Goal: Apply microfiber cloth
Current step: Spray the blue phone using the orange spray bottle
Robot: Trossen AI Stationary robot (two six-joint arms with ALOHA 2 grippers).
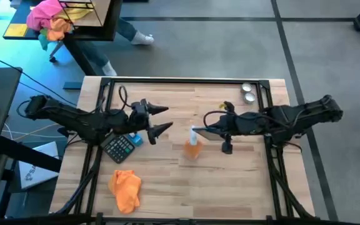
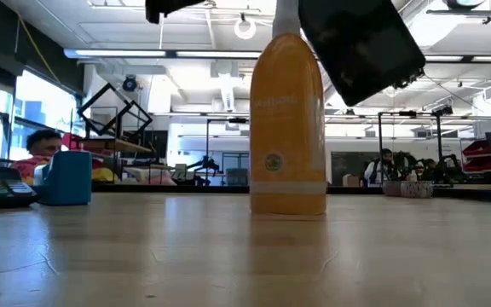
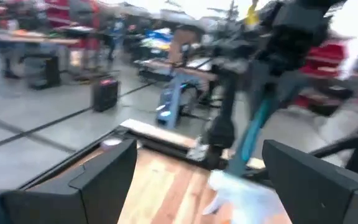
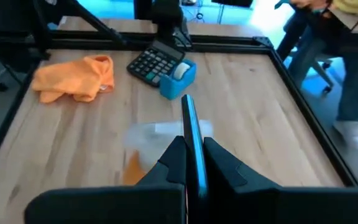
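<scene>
The cloth lies crumpled on the table near its front left part, touched by nothing; the right wrist view shows it as a loose orange heap on the bare wood. Just beyond it sits the calculator, with a small blue box at its corner. In the right wrist view the box touches the calculator and holds something white.

The left gripper hangs above the table past the calculator, well apart from the cloth, its fingers spread wide with nothing between them.

The bottle of orange liquid stands upright near the table's middle. The right gripper is at the bottle's white top. In its wrist view the fingers are pressed onto a thin dark flat piece held edge-on, with the bottle's top below it. In the low view the bottle stands alone on the wood, a dark slab tilted beside its neck.

Two round tins rest at the far right corner.
</scene>
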